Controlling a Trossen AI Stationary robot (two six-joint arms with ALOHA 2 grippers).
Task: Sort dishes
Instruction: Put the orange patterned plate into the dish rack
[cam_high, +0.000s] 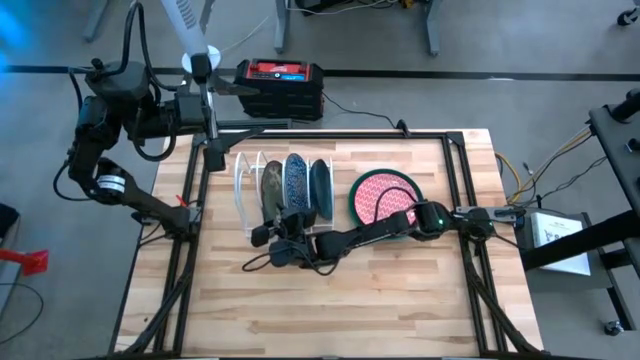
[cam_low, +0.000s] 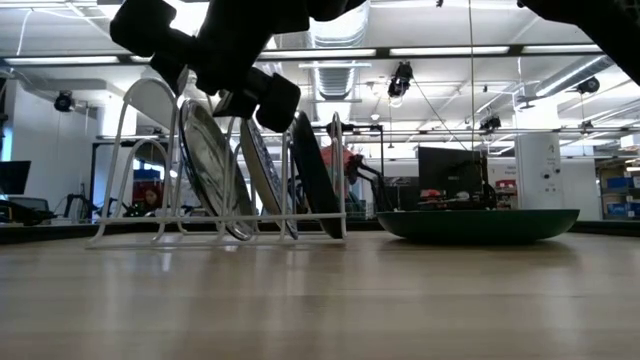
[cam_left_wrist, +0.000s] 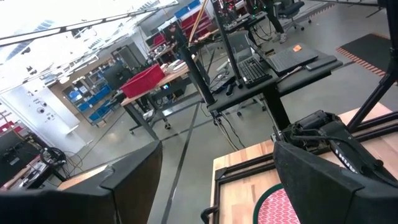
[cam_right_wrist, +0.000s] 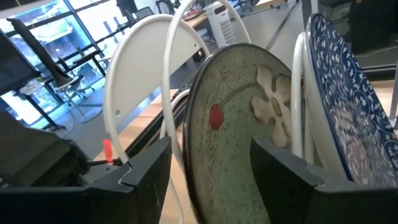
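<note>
A white wire rack (cam_high: 262, 190) stands at the table's middle left. On edge in its slots stand a greyish-brown plate (cam_right_wrist: 236, 118), a blue patterned plate (cam_right_wrist: 345, 106) and a dark green plate (cam_high: 320, 188). A red-pink patterned plate (cam_high: 385, 196) lies flat to the rack's right. My right gripper (cam_right_wrist: 210, 146) reaches in from the right, at the rack's near side. It is open, one finger on either side of the greyish-brown plate's near rim. My left gripper (cam_left_wrist: 214, 162) hangs open and holds nothing, high above the far left corner.
A black and red case (cam_high: 280, 82) sits on the floor beyond the table's far edge. Black frame rails (cam_high: 330, 135) run along the table's edges. Bare wood (cam_high: 330, 310) spreads across the near half. The rack's leftmost slots (cam_right_wrist: 134, 81) hold no plate.
</note>
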